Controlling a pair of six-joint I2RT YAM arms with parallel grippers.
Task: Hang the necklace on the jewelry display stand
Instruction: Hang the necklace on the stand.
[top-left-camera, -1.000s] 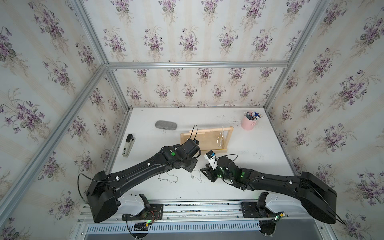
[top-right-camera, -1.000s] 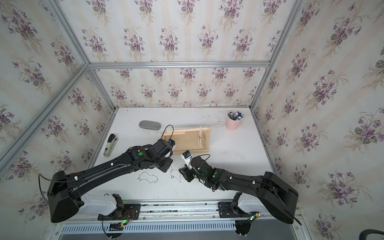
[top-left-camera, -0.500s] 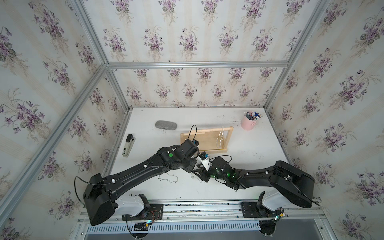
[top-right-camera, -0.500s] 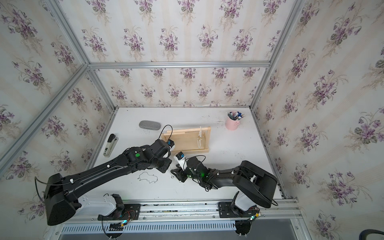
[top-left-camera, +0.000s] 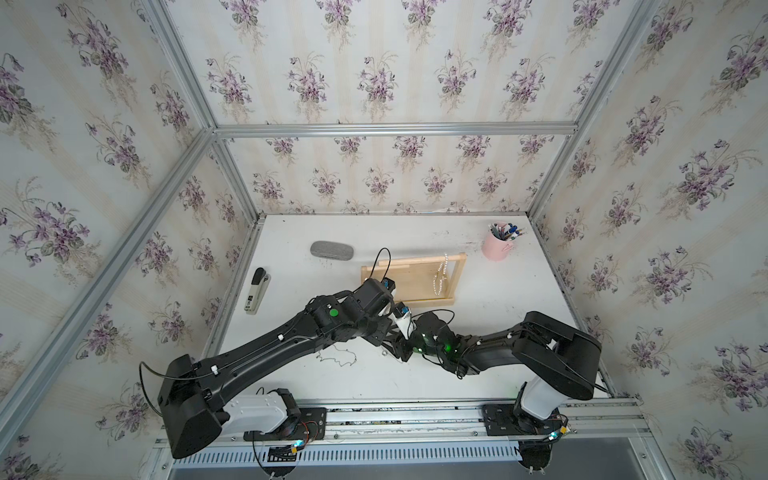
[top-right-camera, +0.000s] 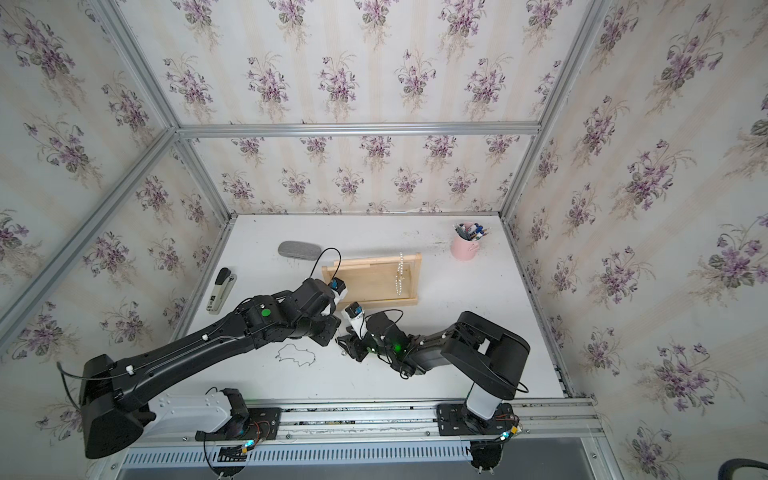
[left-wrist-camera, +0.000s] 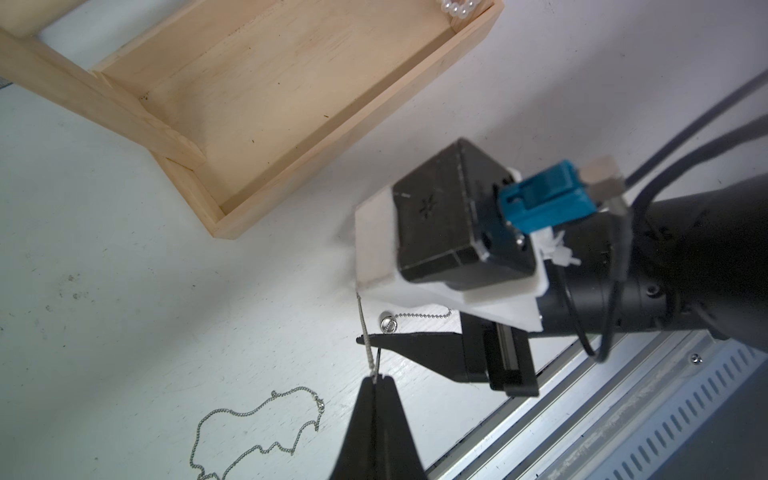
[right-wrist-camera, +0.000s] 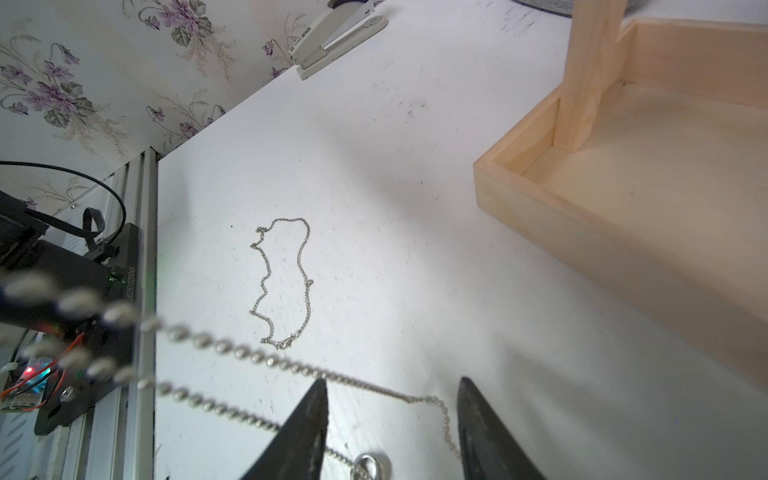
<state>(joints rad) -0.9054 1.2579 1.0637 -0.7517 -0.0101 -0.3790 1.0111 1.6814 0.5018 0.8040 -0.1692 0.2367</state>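
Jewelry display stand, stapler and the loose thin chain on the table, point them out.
jewelry display stand (top-left-camera: 409, 279), in a top view, bare tray floor.
stapler (top-left-camera: 256, 289), in a top view, middle of its body.
loose thin chain (right-wrist-camera: 286, 344), right wrist view, its clasp.

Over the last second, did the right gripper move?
Yes: the right gripper slid left, from opposite the jewelry display stand's middle toward its left end.

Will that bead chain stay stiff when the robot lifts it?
Probably not: the bead chain bends in loose curves, so it looks floppy. Its small round beads may slip from a pinch. The ring on it would likely swing.
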